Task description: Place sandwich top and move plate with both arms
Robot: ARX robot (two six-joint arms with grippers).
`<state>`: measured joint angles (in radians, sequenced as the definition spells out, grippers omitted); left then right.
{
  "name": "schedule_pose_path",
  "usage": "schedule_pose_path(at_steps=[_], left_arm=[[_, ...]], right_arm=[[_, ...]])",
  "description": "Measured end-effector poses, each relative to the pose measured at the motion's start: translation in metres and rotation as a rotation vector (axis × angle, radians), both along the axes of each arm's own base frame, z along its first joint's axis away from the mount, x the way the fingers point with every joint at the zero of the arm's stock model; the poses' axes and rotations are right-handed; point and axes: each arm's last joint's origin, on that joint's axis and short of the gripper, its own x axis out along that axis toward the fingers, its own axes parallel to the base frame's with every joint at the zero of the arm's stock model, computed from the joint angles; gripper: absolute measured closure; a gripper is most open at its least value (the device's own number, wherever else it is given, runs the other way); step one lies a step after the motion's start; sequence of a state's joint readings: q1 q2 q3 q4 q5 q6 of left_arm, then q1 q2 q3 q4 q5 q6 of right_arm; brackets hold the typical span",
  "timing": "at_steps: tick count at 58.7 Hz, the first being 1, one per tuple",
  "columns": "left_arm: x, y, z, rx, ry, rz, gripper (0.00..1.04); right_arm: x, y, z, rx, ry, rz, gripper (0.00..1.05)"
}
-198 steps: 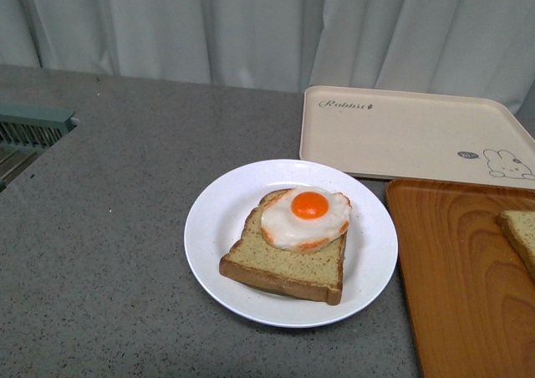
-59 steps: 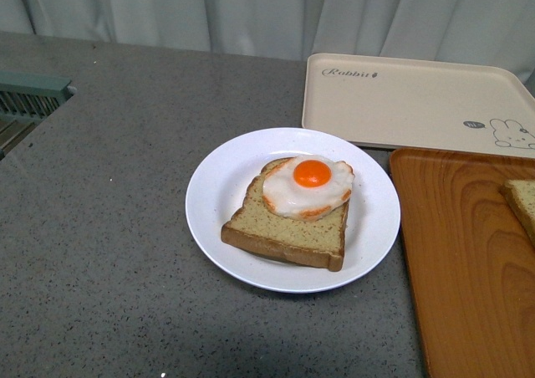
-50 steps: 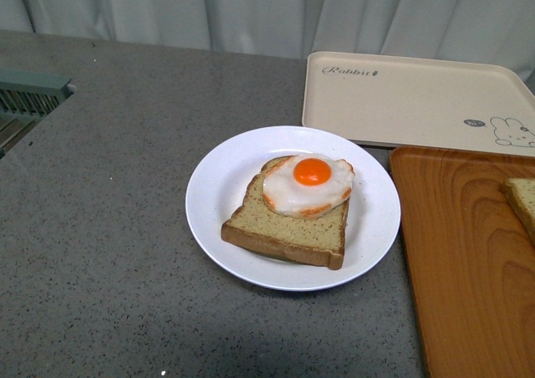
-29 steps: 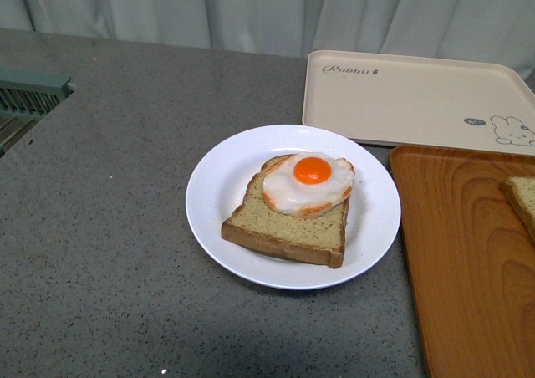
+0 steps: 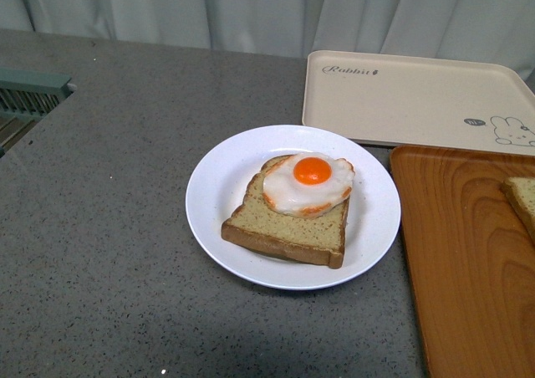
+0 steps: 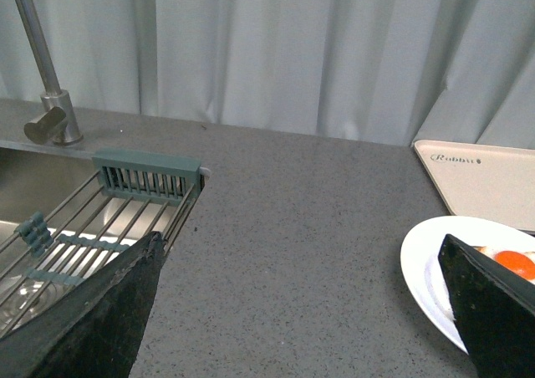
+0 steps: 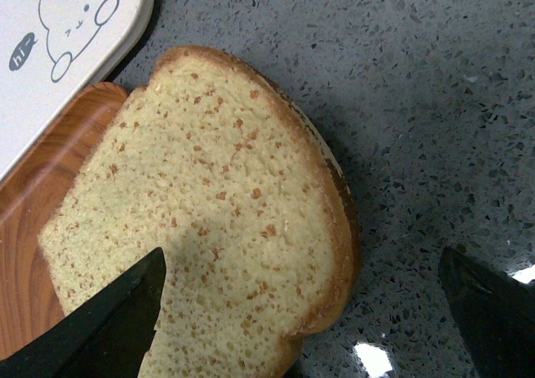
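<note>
The white plate (image 5: 217, 202) sits mid-counter with a paler bread slice (image 5: 288, 232) and a fried egg (image 5: 308, 183) on it. The sandwich top (image 7: 209, 211), golden speckled toast with a darker crust, lies on the orange tray's corner and overhangs the counter; in the front view only its edge (image 5: 522, 204) shows at far right. My right gripper (image 7: 301, 261) is open just above the toast, one finger over it and one over the counter. My left gripper (image 6: 301, 252) is open and empty above bare counter, left of the plate (image 6: 426, 265). Neither arm shows in the front view.
A cream rabbit-print tray (image 5: 418, 102) lies behind the plate. The orange wood-grain tray (image 5: 460, 269) fills the right front. A sink with a green-grey rack (image 6: 146, 173) and a tap (image 6: 46, 102) lies at the left; a curtain hangs behind.
The front view has tilted since 3.4 s ago, so the plate shows a little higher in the picture. Nothing on the counter has moved in the last second.
</note>
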<state>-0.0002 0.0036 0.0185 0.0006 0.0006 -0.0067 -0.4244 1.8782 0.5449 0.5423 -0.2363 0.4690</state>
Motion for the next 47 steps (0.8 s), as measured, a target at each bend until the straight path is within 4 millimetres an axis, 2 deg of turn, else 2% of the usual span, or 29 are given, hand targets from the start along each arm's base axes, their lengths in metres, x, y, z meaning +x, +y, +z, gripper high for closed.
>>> schedule_pose_path(at_steps=[26,31,47], left_arm=[[0.000,0.000,0.000,0.000,0.000,0.000,0.06],[0.000,0.000,0.000,0.000,0.000,0.000,0.06],[0.000,0.000,0.000,0.000,0.000,0.000,0.06]], right_arm=[[0.011,0.000,-0.006,-0.013,-0.016,-0.020,0.09],[0.012,0.000,-0.007,-0.021,-0.016,-0.034,0.18],[0.013,0.001,-0.008,-0.001,-0.019,-0.047,0.58]])
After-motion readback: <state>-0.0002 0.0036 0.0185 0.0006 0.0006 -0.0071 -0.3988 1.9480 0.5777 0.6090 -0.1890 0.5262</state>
